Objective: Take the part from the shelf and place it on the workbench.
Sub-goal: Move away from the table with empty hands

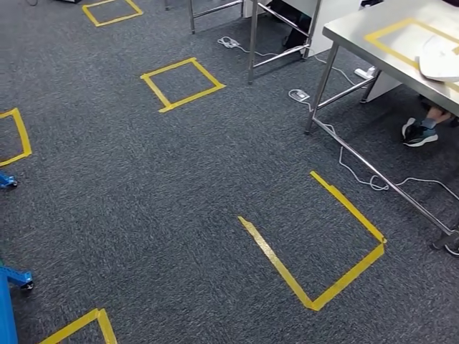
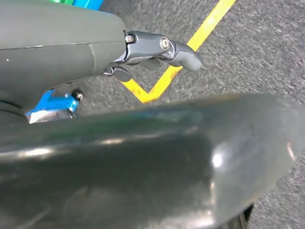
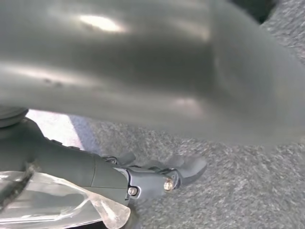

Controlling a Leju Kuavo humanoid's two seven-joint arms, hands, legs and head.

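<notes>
The right hand [image 3: 158, 176] hangs over carpet, fingers curled beside clear plastic [image 3: 54, 200] that is not the part; it grips nothing. The left hand [image 2: 158, 50] is loosely curled, holding nothing. This looks like the fetch step: next, turn to the blue shelf on the left.

workbench [image 1: 379, 54] right (cables [image 1: 357, 172] beneath)

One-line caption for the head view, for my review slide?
Head view of grey carpet marked with yellow tape squares, steel workbench at upper right, a person's shoe beneath it.
</notes>
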